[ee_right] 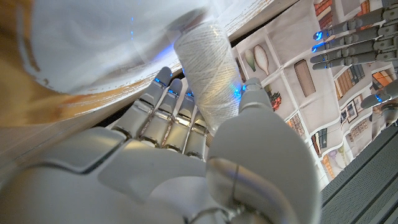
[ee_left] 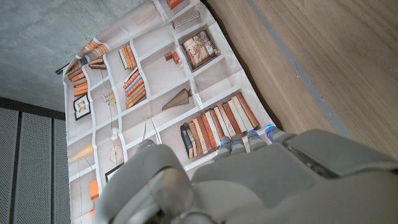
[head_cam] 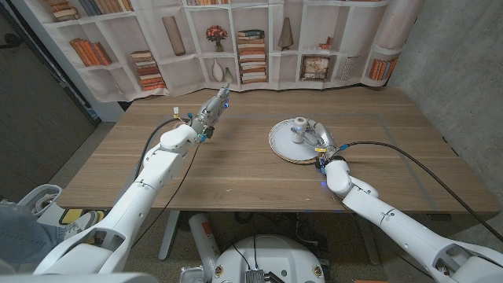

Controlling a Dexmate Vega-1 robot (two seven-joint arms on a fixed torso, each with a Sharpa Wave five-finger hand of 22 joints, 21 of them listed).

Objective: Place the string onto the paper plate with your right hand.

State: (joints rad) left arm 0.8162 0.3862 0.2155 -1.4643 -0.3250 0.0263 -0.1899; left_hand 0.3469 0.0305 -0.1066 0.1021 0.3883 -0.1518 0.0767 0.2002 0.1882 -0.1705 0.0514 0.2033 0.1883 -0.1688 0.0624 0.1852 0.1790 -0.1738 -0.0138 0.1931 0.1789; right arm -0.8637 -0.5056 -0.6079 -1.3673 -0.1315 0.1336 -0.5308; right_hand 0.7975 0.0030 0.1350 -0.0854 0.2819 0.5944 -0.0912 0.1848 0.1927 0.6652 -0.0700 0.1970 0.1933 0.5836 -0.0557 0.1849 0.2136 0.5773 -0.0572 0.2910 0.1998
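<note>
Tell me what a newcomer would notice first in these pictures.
First, the right hand wrapped around an upright spool of white string standing on the paper plate, right of the table's middle. Next, the left hand, fingers outstretched, empty, near the far edge before the bookshelf-printed backdrop.

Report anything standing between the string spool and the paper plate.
Nothing visible does. The string spool stands upright on the paper plate, with the right hand around it, fingers and thumb at its sides in the right wrist view.

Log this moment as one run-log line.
right hand: grips spool | spool: upright on plate | left hand: raised, holds nothing | release: pending
</note>
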